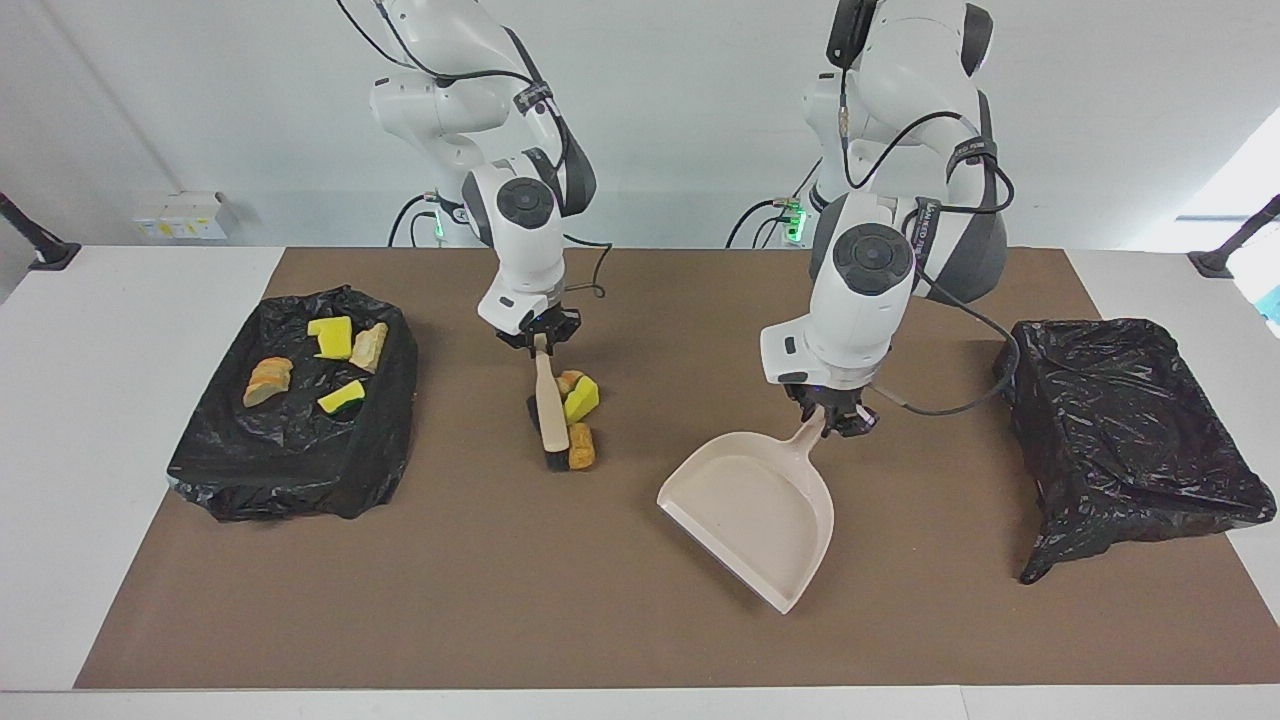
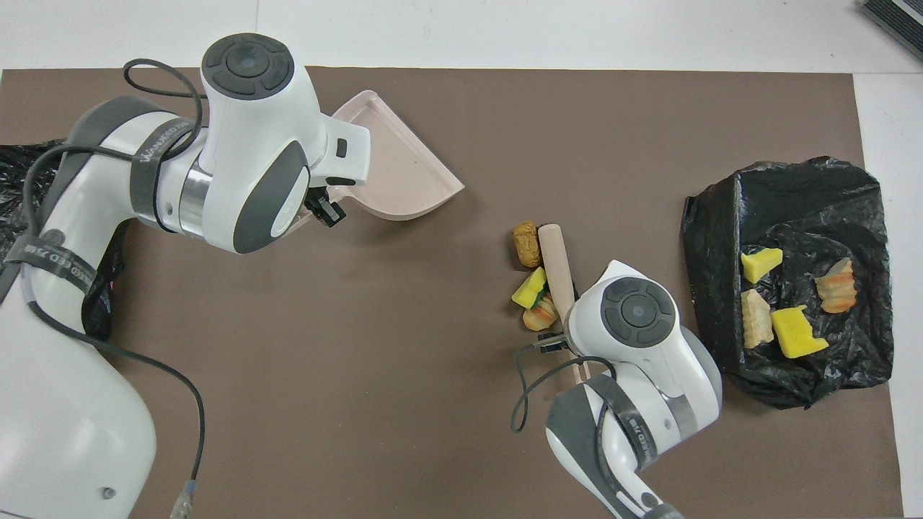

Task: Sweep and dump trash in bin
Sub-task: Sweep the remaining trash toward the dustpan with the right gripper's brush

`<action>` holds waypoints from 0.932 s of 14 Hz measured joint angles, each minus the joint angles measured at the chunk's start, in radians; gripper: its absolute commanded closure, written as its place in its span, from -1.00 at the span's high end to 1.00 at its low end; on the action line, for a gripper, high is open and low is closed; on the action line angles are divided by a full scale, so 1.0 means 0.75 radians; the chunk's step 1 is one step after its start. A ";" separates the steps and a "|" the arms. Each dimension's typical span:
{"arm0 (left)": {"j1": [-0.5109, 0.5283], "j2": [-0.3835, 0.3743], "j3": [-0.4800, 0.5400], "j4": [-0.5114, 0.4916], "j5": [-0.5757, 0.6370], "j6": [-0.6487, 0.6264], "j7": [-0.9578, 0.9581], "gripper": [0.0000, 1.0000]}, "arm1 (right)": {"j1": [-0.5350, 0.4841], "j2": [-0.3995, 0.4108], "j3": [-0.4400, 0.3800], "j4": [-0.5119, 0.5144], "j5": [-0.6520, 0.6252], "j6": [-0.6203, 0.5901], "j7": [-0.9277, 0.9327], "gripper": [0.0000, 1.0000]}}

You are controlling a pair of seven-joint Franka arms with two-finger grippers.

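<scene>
The right gripper has its fingers pinching the brush beside three trash pieces; the left gripper fingers pinch the dustpan handle.

Beige dustpan and beige brush with black bristles on a brown mat. Trash yellow, cream and orange-tan, one piece green-faced. Bins lined in glossy black plastic; arms white and grey.
</scene>
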 measured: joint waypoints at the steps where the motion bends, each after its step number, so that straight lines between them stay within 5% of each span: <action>1: -0.001 -0.003 -0.005 0.000 0.002 0.000 0.160 -1.00 | 0.019 0.018 0.000 0.031 0.033 -0.003 0.012 -1.00; 6: -0.001 -0.057 -0.007 -0.111 0.009 0.003 0.660 -1.00 | -0.022 -0.008 -0.021 0.131 0.046 -0.173 0.071 -1.00; 9: -0.013 -0.167 -0.013 -0.360 0.021 0.170 0.724 -1.00 | -0.117 -0.135 -0.026 0.130 -0.020 -0.359 0.063 -1.00; 13: -0.043 -0.288 -0.017 -0.621 0.022 0.376 0.677 -1.00 | -0.061 -0.218 -0.010 -0.030 -0.042 -0.384 0.069 -1.00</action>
